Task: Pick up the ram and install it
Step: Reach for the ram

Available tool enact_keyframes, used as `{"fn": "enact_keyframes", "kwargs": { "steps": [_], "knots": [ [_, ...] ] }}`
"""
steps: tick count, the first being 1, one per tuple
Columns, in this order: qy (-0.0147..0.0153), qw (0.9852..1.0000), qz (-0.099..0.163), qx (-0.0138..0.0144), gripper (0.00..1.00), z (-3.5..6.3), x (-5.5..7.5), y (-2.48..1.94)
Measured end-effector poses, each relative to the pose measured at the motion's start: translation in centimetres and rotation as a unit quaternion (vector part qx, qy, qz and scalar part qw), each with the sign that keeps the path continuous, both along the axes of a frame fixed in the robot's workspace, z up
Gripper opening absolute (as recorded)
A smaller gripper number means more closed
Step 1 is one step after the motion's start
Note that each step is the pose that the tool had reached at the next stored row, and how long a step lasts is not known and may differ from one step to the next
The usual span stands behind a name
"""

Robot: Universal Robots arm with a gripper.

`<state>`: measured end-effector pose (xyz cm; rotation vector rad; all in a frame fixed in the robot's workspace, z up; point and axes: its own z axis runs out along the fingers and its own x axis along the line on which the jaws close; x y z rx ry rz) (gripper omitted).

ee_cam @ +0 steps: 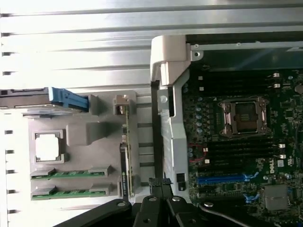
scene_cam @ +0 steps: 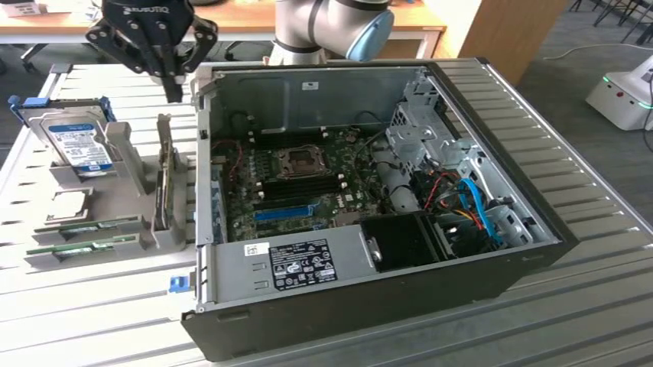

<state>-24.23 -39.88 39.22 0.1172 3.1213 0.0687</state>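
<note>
Two ram sticks, thin green boards, lie side by side in the grey holder (scene_cam: 61,264) at the exterior view's left: one ram (scene_cam: 87,228) (ee_cam: 71,173) and its twin (scene_cam: 79,248) (ee_cam: 71,193). My gripper (scene_cam: 173,93) (ee_cam: 161,182) hangs shut and empty, high above the gap between the holder and the open computer case (scene_cam: 368,306). It is well away from both sticks. The motherboard (scene_cam: 306,183) (ee_cam: 236,142) lies flat inside the case, with dark memory slots (ee_cam: 236,152) beside the CPU socket (scene_cam: 302,159) (ee_cam: 244,116).
The holder also carries a blue-labelled hard drive (scene_cam: 82,145) with a blue handle (ee_cam: 66,99), a loose CPU chip (scene_cam: 66,202) (ee_cam: 48,146) and an upright card (scene_cam: 164,176) (ee_cam: 127,151). A blue slot (scene_cam: 281,212) (ee_cam: 222,178), cables and a black fan shroud (scene_cam: 408,241) crowd the case.
</note>
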Motion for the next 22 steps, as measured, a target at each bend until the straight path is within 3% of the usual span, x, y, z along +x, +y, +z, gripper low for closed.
{"fn": "enact_keyframes", "kwargs": {
  "steps": [22],
  "knots": [
    [0.0002, 1.0, 0.0, -0.0001, 0.11, -0.06, -6.5, 0.0]
  ]
}}
